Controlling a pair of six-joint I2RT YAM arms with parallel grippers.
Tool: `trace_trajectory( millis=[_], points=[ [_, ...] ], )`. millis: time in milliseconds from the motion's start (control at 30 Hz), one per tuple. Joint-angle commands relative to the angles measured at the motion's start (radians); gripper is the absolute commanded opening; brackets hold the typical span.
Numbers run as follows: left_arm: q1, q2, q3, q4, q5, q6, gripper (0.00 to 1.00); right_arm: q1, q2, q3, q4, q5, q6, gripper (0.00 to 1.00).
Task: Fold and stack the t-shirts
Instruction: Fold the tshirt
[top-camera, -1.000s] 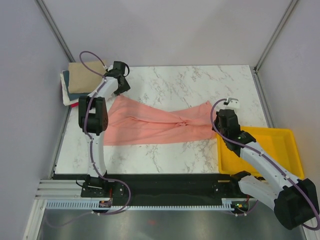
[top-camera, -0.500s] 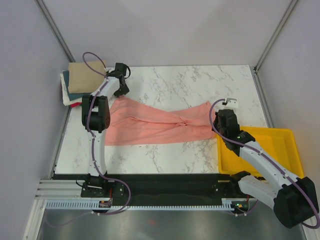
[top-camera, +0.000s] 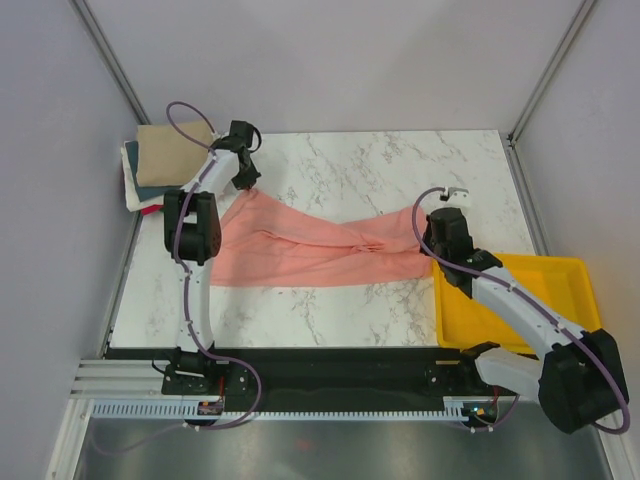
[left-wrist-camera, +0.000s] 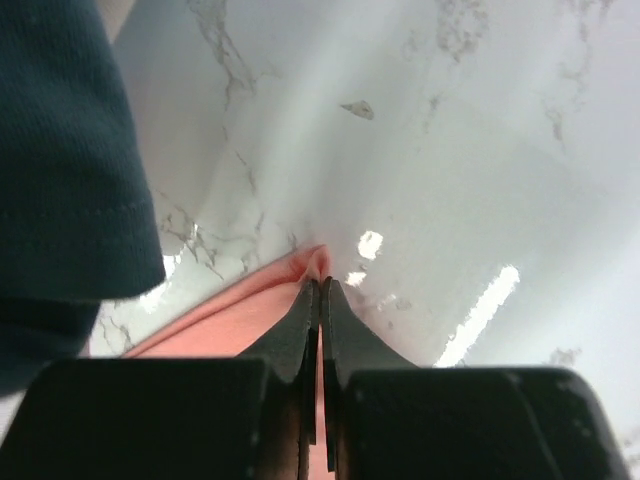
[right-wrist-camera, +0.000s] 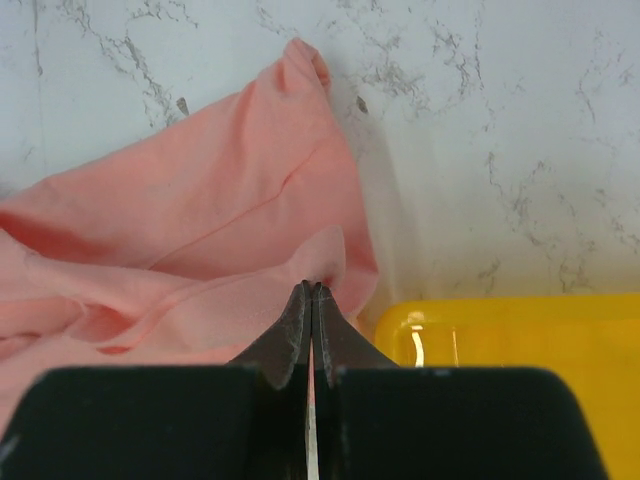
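Note:
A salmon-pink t-shirt (top-camera: 310, 248) lies stretched and wrinkled across the marble table. At its far left corner my left gripper (top-camera: 244, 186) is shut on a pinch of the pink cloth (left-wrist-camera: 312, 266). At the shirt's right end my right gripper (top-camera: 437, 226) is shut on a raised fold of the same shirt (right-wrist-camera: 322, 258). A stack of folded t-shirts (top-camera: 165, 155), tan on top with white, dark teal and red edges below, sits at the table's far left corner. The dark teal cloth (left-wrist-camera: 60, 180) fills the left of the left wrist view.
A yellow plastic tray (top-camera: 560, 300) stands at the right edge of the table, right beside the right gripper and the shirt's end (right-wrist-camera: 520, 360). Grey walls close in the table on three sides.
My left gripper dropped onto the shirt's far left corner and closed on it. My right gripper shifted a little toward the far side, still pinching the shirt's right end.

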Motion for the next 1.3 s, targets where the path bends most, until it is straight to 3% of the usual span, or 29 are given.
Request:
trace_trajectory(
  millis=[0,400,633,967,1267],
  points=[
    [-0.020,-0.170,0.062,0.000,0.060,-0.032,0.02,-0.010,0.116,0.124,0.096,-0.020,0.009,0.00],
    [0.044,-0.396,-0.044,-0.059,-0.025,0.003,0.02,-0.091,0.541,0.703,0.095,-0.110,-0.133,0.00],
    [0.103,-0.428,-0.090,-0.057,0.005,0.035,0.02,-0.103,0.733,0.885,0.093,-0.198,-0.172,0.00],
    [0.126,-0.404,-0.108,-0.057,0.049,0.058,0.02,-0.103,0.745,0.910,0.096,-0.225,-0.183,0.00],
    [0.127,-0.496,-0.277,-0.027,0.020,0.057,0.02,-0.103,0.415,0.542,0.122,-0.233,-0.143,0.00]
  ],
)
